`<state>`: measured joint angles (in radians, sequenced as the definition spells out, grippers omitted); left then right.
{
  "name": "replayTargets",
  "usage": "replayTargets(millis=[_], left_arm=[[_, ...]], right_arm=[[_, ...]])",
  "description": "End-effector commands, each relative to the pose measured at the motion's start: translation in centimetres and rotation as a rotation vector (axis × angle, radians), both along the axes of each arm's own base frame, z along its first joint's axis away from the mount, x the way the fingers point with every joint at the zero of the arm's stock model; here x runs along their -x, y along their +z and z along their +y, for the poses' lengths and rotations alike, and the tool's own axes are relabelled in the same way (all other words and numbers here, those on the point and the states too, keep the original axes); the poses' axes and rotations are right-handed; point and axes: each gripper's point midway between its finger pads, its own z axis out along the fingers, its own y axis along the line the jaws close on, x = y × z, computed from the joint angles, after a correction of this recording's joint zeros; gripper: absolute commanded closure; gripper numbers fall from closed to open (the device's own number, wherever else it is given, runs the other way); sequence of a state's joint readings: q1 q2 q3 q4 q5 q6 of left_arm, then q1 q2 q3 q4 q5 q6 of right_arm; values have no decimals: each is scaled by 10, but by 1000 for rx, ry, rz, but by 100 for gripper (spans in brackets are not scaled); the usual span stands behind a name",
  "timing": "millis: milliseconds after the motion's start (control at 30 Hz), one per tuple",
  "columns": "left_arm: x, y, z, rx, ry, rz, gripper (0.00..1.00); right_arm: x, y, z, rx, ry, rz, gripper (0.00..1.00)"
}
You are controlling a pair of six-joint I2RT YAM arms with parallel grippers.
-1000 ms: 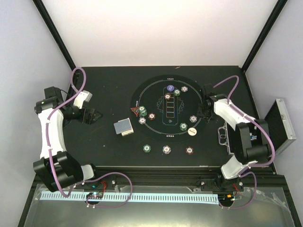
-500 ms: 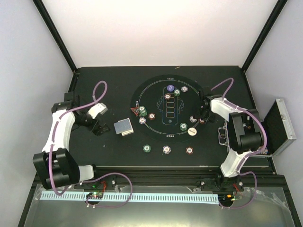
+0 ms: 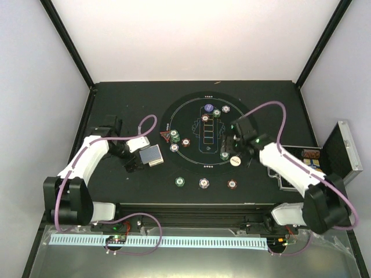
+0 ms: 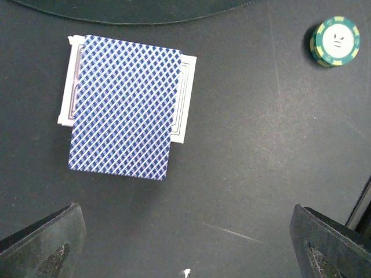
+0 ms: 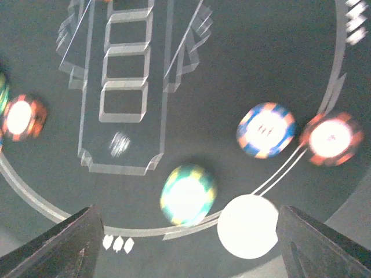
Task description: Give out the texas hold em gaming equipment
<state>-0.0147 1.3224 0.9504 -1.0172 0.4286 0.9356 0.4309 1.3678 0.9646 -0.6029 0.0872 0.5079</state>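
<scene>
A deck of blue-backed playing cards (image 3: 152, 156) lies left of the round mat, its top card shifted off the pile (image 4: 124, 104). My left gripper (image 3: 132, 165) is open and empty just beside the deck (image 4: 185, 255). My right gripper (image 3: 230, 149) hovers open and empty (image 5: 188, 249) over a green chip (image 5: 188, 194) and the white button (image 5: 249, 226) at the mat's near right rim. A purple-white chip (image 5: 266, 130) and a red chip (image 5: 331, 139) lie just beyond. The red triangle marker (image 3: 166, 137) and blue button (image 3: 208, 108) sit on the mat.
A green (image 3: 180, 182), a purple-white (image 3: 204, 183) and a red chip (image 3: 232, 184) lie in a row in front of the mat (image 3: 191, 124). More chips lie on the mat's left and far parts. The open silver case (image 3: 343, 152) stands at the table's right edge.
My left gripper has moved right, up to the card deck. My right arm has swung left and nearer, from the mat's right edge to above the green chip and white button.
</scene>
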Motion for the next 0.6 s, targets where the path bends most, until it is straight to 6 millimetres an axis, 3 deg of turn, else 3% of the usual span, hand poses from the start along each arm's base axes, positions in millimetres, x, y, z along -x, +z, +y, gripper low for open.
replayTargets(millis=[0,167,233,367,567], left_arm=[[-16,-9,-4,-86,-58,-78,1],[-27,-25,-4,-200,-106,-95,1],[-31,-30,-5,-225,-117,-105,1],[-39,-34,-8,-223,-114,-119,1],[-40,-43,-6,-237,-137,-128,1]], right_arm=[[42,-22,29,-57,29,-29,15],[81,-54,55,-131,79,-32,14],[89,-58,65,-166,105,-31,13],[89,-50,71,-175,123,-67,10],[91,-55,71,-167,118,-46,9]])
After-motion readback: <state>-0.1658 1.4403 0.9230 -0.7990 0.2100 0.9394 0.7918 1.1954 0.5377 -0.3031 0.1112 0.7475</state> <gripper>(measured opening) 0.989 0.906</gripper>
